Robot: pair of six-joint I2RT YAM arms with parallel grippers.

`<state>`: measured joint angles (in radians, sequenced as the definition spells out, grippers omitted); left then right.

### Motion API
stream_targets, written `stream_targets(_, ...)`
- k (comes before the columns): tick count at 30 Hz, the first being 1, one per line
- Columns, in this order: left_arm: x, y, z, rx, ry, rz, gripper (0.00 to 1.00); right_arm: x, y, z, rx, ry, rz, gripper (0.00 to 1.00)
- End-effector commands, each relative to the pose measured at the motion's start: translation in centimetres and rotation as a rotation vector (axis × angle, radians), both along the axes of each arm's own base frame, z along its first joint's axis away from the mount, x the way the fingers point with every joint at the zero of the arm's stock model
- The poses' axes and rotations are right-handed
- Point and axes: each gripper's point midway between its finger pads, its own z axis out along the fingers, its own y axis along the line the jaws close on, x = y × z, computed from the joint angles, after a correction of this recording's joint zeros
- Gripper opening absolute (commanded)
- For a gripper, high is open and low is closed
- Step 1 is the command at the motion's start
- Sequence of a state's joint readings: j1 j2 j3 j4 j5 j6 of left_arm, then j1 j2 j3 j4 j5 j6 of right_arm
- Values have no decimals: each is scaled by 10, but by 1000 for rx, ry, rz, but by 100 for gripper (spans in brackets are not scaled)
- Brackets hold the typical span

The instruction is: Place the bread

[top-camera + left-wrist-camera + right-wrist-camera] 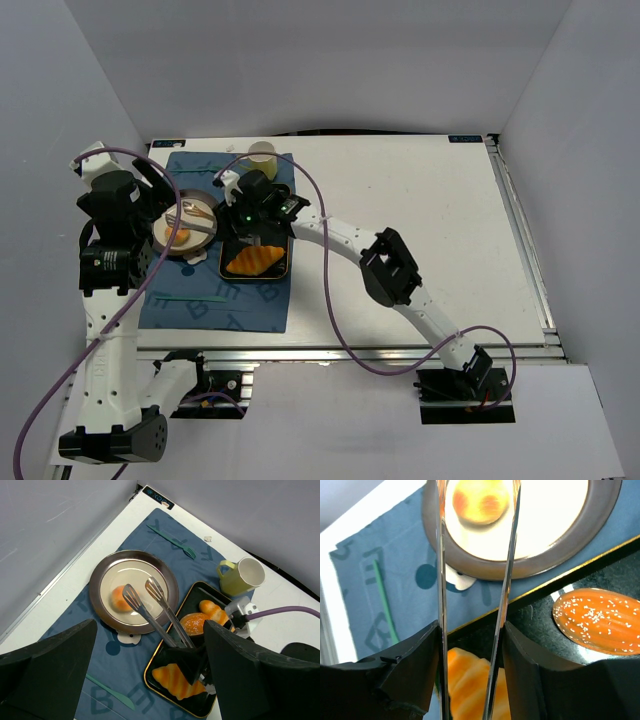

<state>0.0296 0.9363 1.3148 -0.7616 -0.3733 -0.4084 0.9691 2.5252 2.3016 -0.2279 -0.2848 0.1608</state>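
Note:
The bread is a small round golden bun lying on the left part of the round metal plate, free of the tongs. Metal tongs reach over the plate, their two tips spread apart just right of the bun. My right gripper is opening around the tongs' handles above the black tray. In the right wrist view the bread lies between the two spread tong arms, beyond my right gripper. My left gripper hangs open above the mat, holding nothing.
A black tray right of the plate holds a striped croissant, a seeded orange roll and another croissant. A yellow mug stands behind it. A green fork and knife lie on the blue mat.

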Motion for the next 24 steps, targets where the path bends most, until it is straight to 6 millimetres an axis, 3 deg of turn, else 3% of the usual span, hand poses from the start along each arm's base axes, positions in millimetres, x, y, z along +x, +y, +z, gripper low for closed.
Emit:
stream_targets(1,-4,-1,3,3,-16,-8,98,-5,5,83,155,-69,32,57)
stream_targets(10,-7,0,6,7,-19,-2,98,-8,-1,90,163,-58,8,54)
stream_targets(11,-7,0,6,8,-19,-2,98,-7,-4,103,176,-75,-4,54)
stream_targets(13,-7,0,8,9,-21,-2,98,-1,-15,104,158,-79,-41,55)
stream_targets(14,-8,0,10,8,-25,0,98,-2,-23,118,163,-85,-55,56)
stream_targets(15,-8,0,10,8,-23,0,98,6,-32,119,146,-92,-101,56)
stream_targets(16,-8,0,13,8,-31,-1,98,11,-45,110,114,-76,-134,56)
stream_targets(17,-9,0,14,8,-32,1,98,12,-61,129,120,-86,-168,56)
stream_targets(18,-10,1,15,8,-31,5,98,18,-75,132,107,-91,-218,56)
stream_targets(20,-12,1,17,10,-31,6,98,21,-115,142,94,-80,-298,56)
stream_targets(21,-13,2,17,11,-29,9,98,32,-136,142,72,-90,-374,56)
stream_targets(22,-15,2,17,12,-29,8,98,27,-159,147,56,-91,-413,56)
stream_targets(24,-16,1,16,12,-26,7,98,36,-203,141,-6,-84,-542,56)
